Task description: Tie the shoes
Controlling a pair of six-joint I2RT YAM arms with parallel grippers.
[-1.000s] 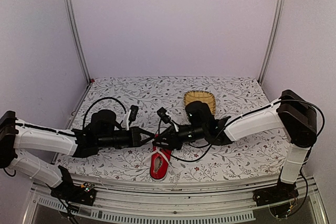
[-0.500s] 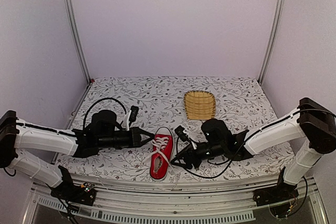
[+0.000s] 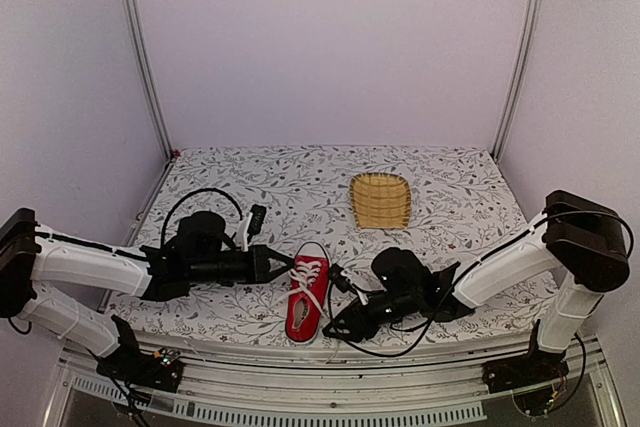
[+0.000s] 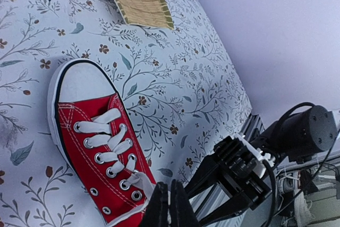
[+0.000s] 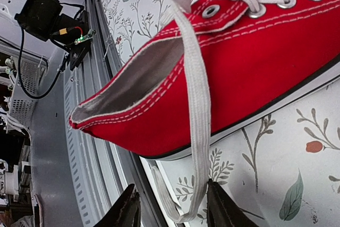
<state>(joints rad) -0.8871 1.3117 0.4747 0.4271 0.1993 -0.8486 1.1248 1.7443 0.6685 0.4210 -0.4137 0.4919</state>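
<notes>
Pinching left jaws hold a white lace point(image 4: 144, 182) off the sneaker point(image 4: 108, 194).

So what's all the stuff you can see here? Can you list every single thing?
sneaker: one, red with white sole and toe cap, near the table's front edge, toe pointing away.
laces: white, threaded through the sneaker; one strand hangs down its side.
basket: one, yellow woven, behind the sneaker and to the right, not touching it.
tablecloth: one, white with leaves and small red flowers, covering the table.
left gripper: one, black, shut on the laces at the sneaker's left side.
right gripper: one, black, open, by the heel, with the hanging strand between its fingers.
</notes>
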